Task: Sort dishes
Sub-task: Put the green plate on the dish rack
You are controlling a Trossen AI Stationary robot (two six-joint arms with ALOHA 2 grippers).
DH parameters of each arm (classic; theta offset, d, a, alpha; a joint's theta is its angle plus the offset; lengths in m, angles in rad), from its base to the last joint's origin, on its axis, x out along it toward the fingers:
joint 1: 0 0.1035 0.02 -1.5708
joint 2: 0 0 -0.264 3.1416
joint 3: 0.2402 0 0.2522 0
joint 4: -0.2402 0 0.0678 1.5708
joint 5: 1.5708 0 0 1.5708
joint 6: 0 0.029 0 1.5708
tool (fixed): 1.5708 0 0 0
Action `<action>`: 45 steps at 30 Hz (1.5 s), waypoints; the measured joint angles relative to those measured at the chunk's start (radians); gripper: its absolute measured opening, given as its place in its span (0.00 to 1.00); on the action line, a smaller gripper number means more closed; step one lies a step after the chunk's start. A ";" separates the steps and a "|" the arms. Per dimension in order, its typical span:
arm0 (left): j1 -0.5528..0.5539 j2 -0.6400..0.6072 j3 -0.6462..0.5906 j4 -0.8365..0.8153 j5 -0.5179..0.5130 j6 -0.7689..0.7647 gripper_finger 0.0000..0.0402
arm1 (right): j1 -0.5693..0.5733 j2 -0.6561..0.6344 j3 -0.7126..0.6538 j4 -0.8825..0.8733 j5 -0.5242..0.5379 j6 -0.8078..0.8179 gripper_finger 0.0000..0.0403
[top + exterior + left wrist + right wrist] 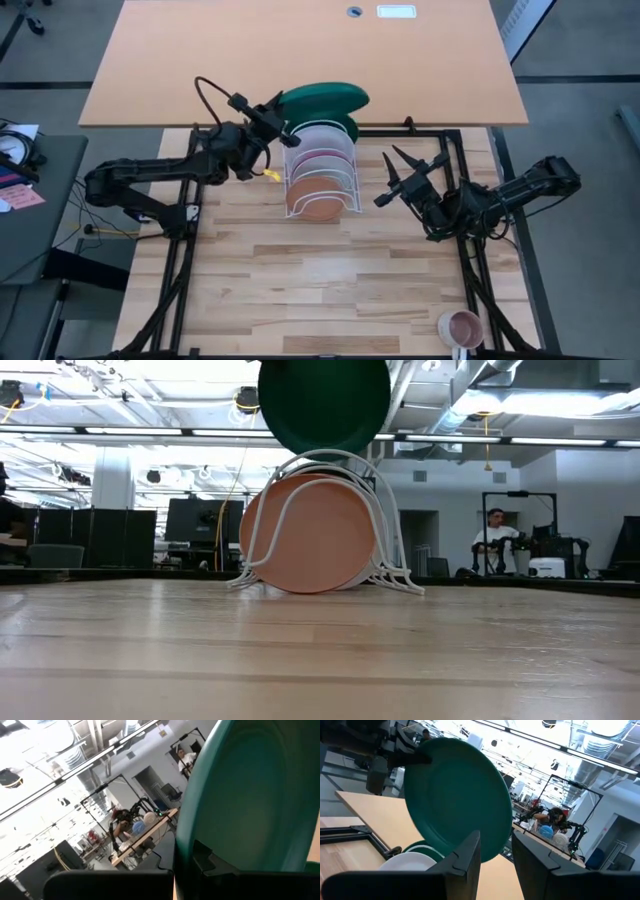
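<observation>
Now the left claw [285,133] is clamped on the rim of the dark green plate [322,100], holding it upright above the back of the white wire rack [320,180], where several other plates stand. The right claw [405,175] waits beside the rack, fingers apart. Next likely lowering it into the rear slot

bright ceiling lights [150,430], soft shadows, mild glare

You see a dark green plate [322,99], a terracotta-brown plate [310,534] in the white wire rack [318,172], and a pink mug [463,327].
</observation>
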 joint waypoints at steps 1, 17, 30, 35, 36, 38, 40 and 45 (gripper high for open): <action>0.002 0.001 0.000 -0.001 0.006 0.003 0.00 | 0.000 0.000 0.000 0.000 0.000 0.000 0.29; 0.026 0.001 0.000 -0.127 0.035 -0.077 0.00 | 0.000 0.000 0.000 0.000 0.000 0.000 0.29; 0.044 0.001 0.000 -0.308 0.035 -0.203 0.00 | 0.000 0.000 0.000 0.000 0.000 -0.001 0.29; 0.071 0.002 0.000 -0.377 0.041 -0.276 0.00 | 0.000 0.000 0.000 0.000 0.000 -0.001 0.29; 0.076 0.001 0.000 -0.385 0.041 -0.282 0.00 | 0.000 0.000 0.000 0.000 0.000 -0.001 0.29; 0.083 0.001 0.000 -0.402 0.047 -0.293 0.00 | 0.000 0.000 0.000 0.000 0.000 -0.001 0.29; 0.093 0.001 0.000 -0.416 0.067 -0.315 0.00 | 0.000 0.000 0.000 0.000 0.000 -0.001 0.29; 0.133 0.001 0.000 -0.454 0.097 -0.377 0.00 | 0.000 0.000 0.000 0.000 0.000 0.000 0.29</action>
